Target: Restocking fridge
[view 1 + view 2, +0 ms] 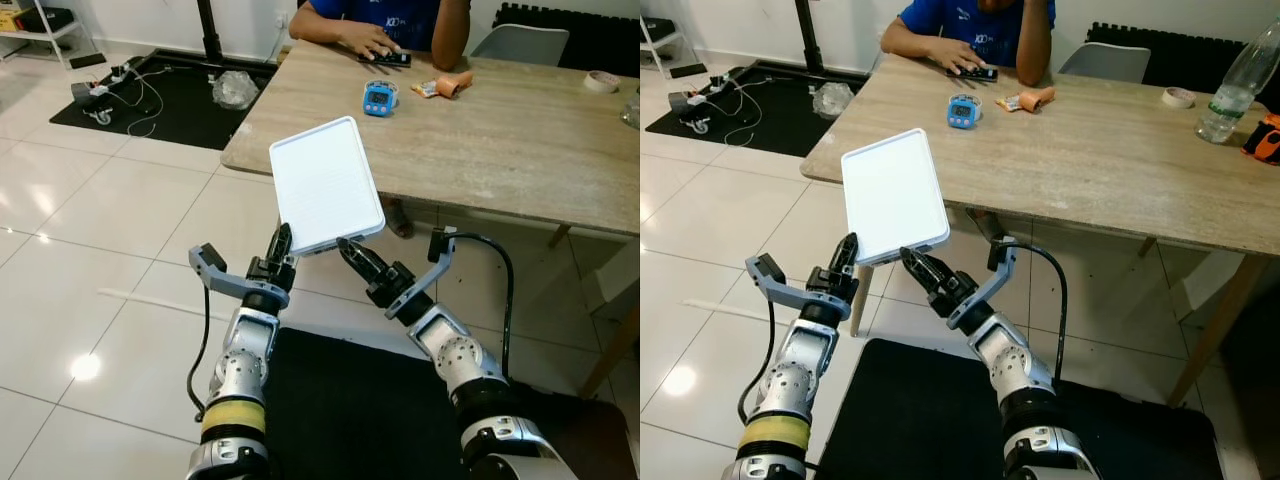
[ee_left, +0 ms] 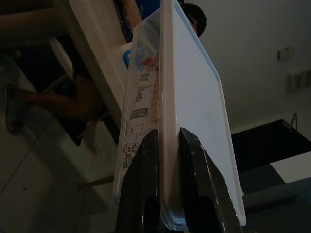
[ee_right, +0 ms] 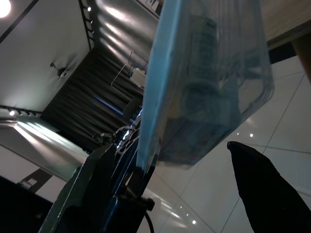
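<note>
The left gripper (image 1: 281, 243) pinched the lidded plastic container (image 1: 326, 185) by its rim, held tilted in the air before the desk (image 1: 500, 140). The right gripper (image 1: 352, 252) stood wide under it. That thin hold could slip and spill the contents.

Both arms raised forward, wrists angled inward.
Left gripper (image 1: 281, 243) points to 12 o'clock, fingers (image 2: 146, 160) clamped; right gripper (image 1: 352, 250) points to 11 o'clock, fingers spread.
</note>
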Available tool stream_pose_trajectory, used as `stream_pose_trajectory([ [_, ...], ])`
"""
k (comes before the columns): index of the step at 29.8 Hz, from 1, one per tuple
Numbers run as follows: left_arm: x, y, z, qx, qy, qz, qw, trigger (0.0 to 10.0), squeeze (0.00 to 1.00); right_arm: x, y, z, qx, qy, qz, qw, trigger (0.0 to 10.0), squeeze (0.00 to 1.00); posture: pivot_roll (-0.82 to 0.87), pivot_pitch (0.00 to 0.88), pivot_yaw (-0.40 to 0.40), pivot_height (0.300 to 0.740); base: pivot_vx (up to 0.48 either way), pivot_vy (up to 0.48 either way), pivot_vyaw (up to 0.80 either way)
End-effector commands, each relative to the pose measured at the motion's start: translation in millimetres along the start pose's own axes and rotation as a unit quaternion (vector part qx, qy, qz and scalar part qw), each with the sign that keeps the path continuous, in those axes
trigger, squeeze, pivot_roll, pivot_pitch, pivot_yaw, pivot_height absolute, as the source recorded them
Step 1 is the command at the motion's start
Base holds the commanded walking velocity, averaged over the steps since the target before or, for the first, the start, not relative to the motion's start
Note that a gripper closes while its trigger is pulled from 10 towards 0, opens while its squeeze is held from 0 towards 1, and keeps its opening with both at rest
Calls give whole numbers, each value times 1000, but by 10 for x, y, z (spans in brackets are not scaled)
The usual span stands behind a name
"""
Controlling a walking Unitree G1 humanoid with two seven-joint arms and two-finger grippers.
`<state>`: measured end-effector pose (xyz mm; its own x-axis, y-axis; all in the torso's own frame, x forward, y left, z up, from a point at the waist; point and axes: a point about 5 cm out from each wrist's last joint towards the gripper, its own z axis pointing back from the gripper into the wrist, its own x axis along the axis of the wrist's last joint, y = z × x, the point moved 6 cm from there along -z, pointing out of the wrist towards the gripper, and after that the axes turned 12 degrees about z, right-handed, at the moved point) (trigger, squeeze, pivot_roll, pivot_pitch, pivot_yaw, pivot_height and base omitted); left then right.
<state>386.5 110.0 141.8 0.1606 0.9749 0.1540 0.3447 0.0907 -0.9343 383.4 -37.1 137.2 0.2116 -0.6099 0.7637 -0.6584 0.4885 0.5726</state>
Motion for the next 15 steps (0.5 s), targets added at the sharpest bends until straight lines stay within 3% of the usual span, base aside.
stream_pose_trajectory([
  [1, -254, -51, 9, -11, 11, 30, 999, 10000, 0, -173, 207, -173, 10, -16, -45, 999, 10000, 0, 21, 101, -29, 740, 0, 0, 0],
  [15, -347, -84, 14, -18, 27, 39, 999, 10000, 0, -85, 48, -181, -38, -40, -57, 997, 10000, 0, 27, 97, -28, 740, 0, 0, 0],
])
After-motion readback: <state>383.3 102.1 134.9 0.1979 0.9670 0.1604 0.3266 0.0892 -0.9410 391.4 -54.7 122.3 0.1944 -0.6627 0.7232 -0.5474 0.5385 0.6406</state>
